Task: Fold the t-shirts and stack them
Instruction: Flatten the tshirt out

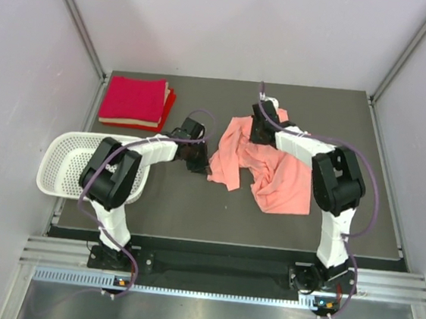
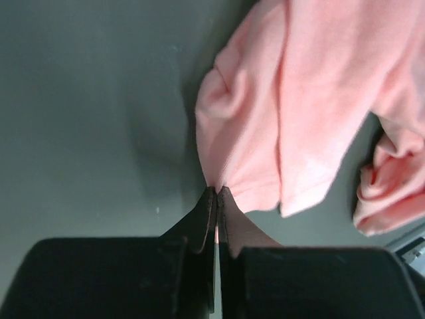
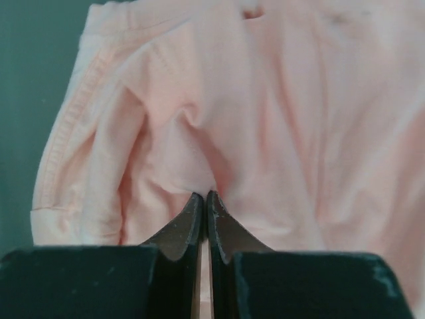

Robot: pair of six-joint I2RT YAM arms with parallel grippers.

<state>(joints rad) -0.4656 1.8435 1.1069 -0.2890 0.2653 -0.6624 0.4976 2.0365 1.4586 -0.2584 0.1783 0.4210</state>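
Overhead only — crimson stack (image 1: 133,99) beyond tee (image 1: 284,188)

Loose tee (image 1: 283,182) laid at the worktop's (image 1: 192,211) middle right, folded stack (image 1: 135,99) set in the back left corner, basket (image 1: 48,165) placed before it at the left edge, left end effector (image 1: 200,162) at the tee's left edge, right end effector (image 1: 262,130) at its back edge.
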